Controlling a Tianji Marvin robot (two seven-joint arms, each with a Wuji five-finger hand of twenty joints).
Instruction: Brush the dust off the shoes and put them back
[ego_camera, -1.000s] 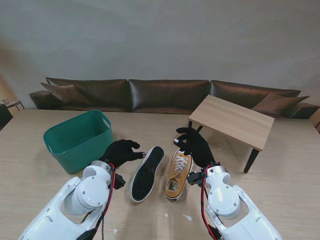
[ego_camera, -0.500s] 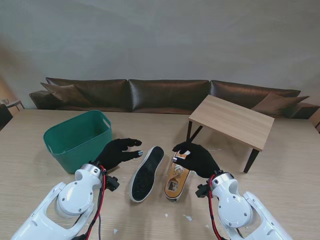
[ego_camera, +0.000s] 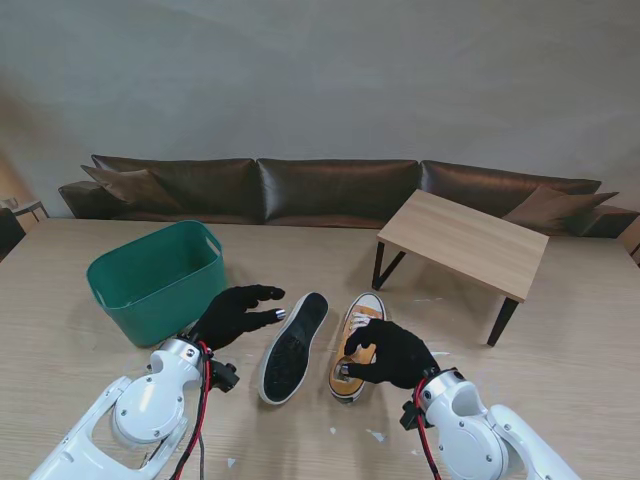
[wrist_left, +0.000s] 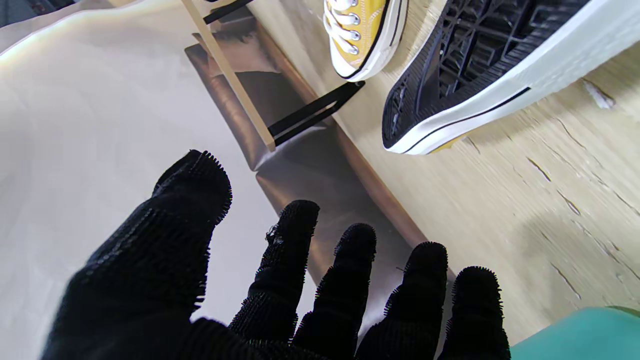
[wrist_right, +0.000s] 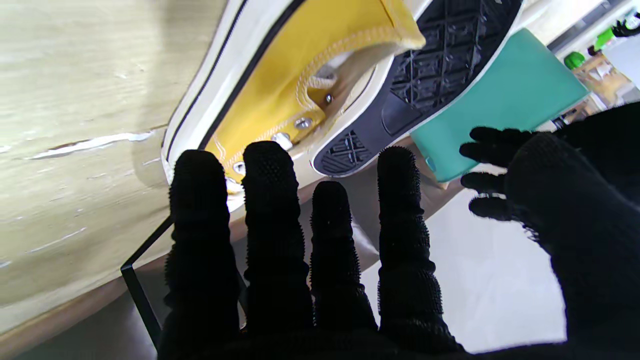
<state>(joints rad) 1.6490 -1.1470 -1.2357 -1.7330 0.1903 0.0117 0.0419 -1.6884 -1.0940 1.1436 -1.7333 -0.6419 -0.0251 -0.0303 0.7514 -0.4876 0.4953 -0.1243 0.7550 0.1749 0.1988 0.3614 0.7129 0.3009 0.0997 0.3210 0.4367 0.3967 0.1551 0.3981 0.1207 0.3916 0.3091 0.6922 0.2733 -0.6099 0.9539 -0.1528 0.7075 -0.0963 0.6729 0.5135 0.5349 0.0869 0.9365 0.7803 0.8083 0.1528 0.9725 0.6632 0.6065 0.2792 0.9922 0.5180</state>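
A yellow sneaker stands upright on the wooden table, toe pointing away from me. To its left lies the other shoe, turned over with its black sole up. My right hand, in a black glove, hovers over the yellow sneaker's heel half with its fingers spread and slightly curled, holding nothing. In the right wrist view the fingers reach toward the yellow sneaker. My left hand hangs open just left of the overturned shoe, whose sole shows beyond the left hand's fingers.
A green plastic basket stands at the left, close to my left hand. A small wooden side table with black legs stands at the back right. Dark sofas line the far edge. White scraps lie near me.
My right hand has drawn back toward me, from the yellow sneaker's toe to its heel half, uncovering the toe. The left hand has shifted slightly, staying open.
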